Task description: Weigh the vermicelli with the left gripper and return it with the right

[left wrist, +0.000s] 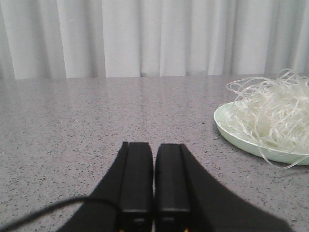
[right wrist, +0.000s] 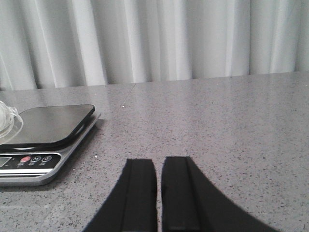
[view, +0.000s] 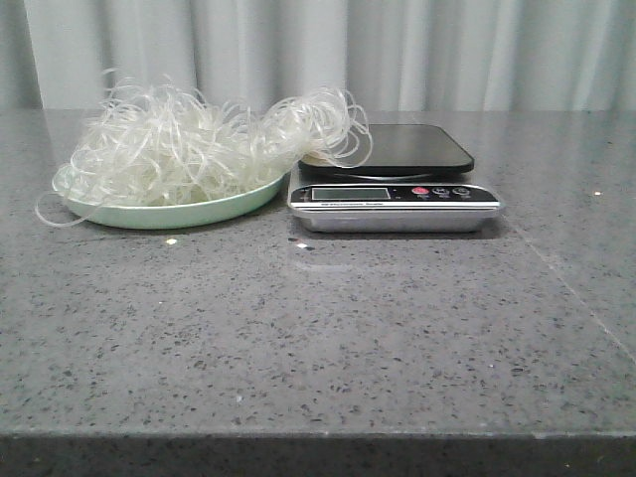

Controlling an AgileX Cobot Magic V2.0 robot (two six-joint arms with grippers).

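- Closest to the left wrist camera, the left gripper (left wrist: 154, 181) was seen with its two black fingers pressed together, nothing pinched between them, held low over bare counter (left wrist: 72, 125).
- Outward from that gripper, the pale green plate (left wrist: 227, 131) with the vermicelli (left wrist: 270, 108) was seen ahead and off to its right side, near but apart from the fingertips.
- The right gripper (right wrist: 158, 193) was likewise seen drawn together and empty, above open counter; the scale (right wrist: 46, 137) was seen ahead and off to its left side.
- In the front view, the vermicelli (view: 189, 144) was heaped on the plate (view: 149, 214) toward the counter's far left, the heap's long axis running left to right along the far edge.
- A looped end of the strands was draped over the plate's right rim onto the near-left corner of the scale (view: 393, 184), which stood just beside the plate.
- The left gripper was judged the nearer to the heap, the right the nearer to the scale.
- With the bulk on the plate, the scene was judged to fit either a weighing still ahead or vermicelli already returned; which one could not be told.
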